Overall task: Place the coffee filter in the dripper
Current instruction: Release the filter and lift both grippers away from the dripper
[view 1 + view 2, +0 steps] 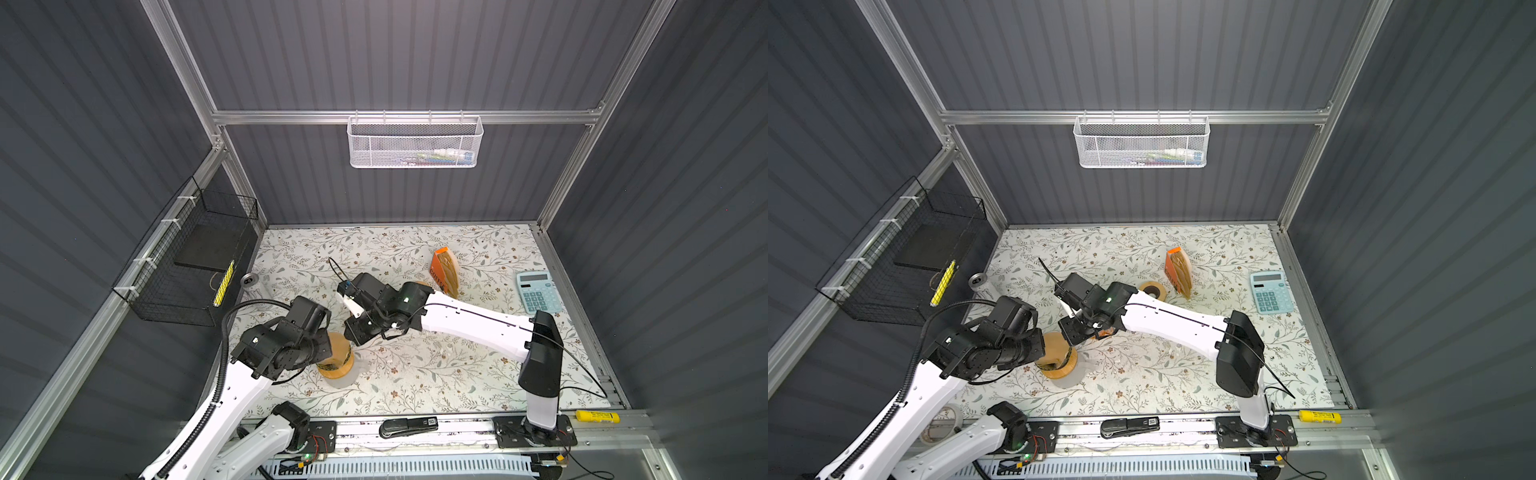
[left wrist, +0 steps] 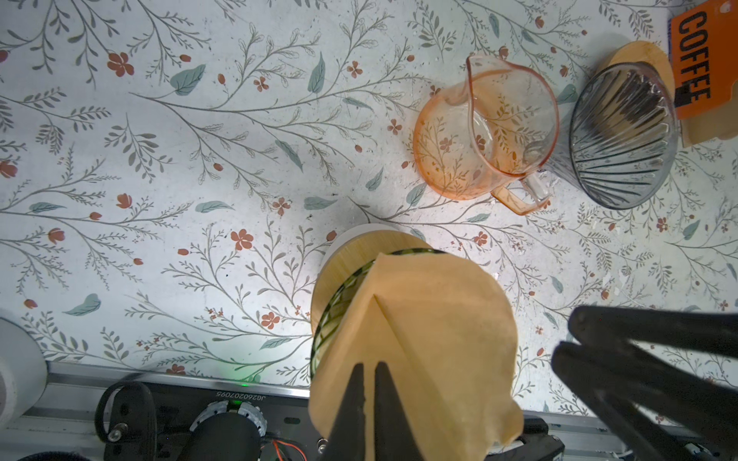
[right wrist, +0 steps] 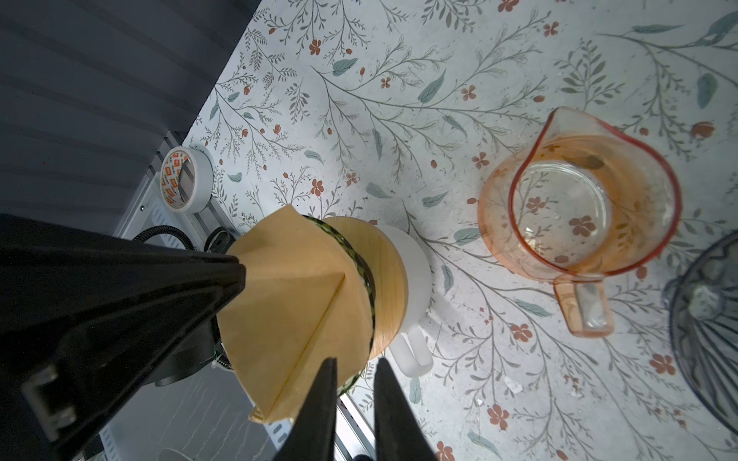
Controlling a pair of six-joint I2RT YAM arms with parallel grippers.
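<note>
left wrist: tan, creased coffee filter (image 2: 431, 319) atop green-rimmed dripper (image 2: 343, 263)

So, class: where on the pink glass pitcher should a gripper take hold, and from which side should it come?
Probably the handle of the pink glass pitcher. It stands upright, its loop handle juts out opposite the spout, and the round glass wall looks wide and slippery. Come from above on the handle side, jaws across the strap, since the grey ribbed dripper stands close there.

My left gripper (image 2: 369, 365) is pinched tight, wrist bent down; my right gripper (image 3: 353, 361) reaches across close beside it, jaws slightly apart.
</note>
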